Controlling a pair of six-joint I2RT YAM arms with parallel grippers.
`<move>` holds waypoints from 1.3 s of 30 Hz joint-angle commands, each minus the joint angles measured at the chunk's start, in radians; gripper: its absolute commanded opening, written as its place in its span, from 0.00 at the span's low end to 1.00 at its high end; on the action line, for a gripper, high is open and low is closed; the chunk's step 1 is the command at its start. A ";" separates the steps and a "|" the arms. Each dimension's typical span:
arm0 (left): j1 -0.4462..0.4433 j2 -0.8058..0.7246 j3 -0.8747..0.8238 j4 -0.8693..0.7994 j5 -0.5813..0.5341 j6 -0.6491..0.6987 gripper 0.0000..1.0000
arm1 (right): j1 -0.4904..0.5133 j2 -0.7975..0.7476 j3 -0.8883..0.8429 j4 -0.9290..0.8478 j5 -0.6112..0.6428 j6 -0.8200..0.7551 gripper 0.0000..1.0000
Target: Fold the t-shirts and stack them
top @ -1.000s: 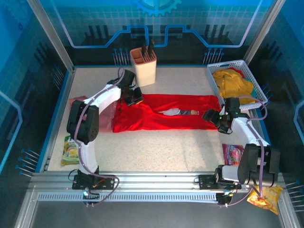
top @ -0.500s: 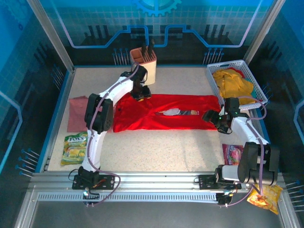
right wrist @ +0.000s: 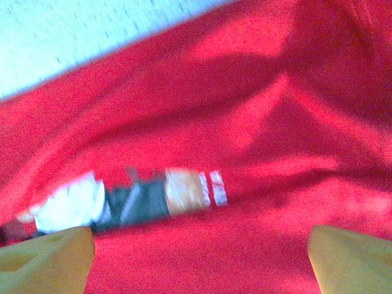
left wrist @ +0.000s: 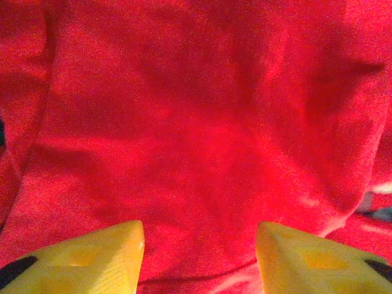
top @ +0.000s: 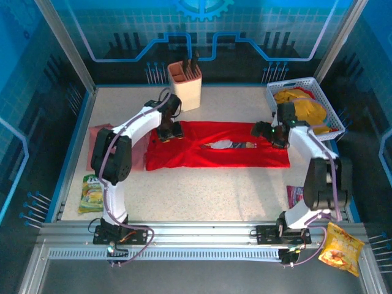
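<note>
The red t-shirt lies as a long band in the middle of the table. The left pincer and right pincer hang open and empty over its far edge, likely poised for the next fold.

T-shirts: one spread out, one flat, several heaped.
Bright red cloth t-shirt, dark-and-white chest graphic facing up, lies spread lengthwise at centre; dusty pink t-shirt lies flat at nine o'clock; crumpled yellow t-shirts fill a white slatted basket at two o'clock.
</note>
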 commanded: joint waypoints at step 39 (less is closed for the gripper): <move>0.059 0.082 -0.106 0.084 0.177 0.021 0.74 | 0.135 0.412 0.301 -0.375 0.092 0.041 1.00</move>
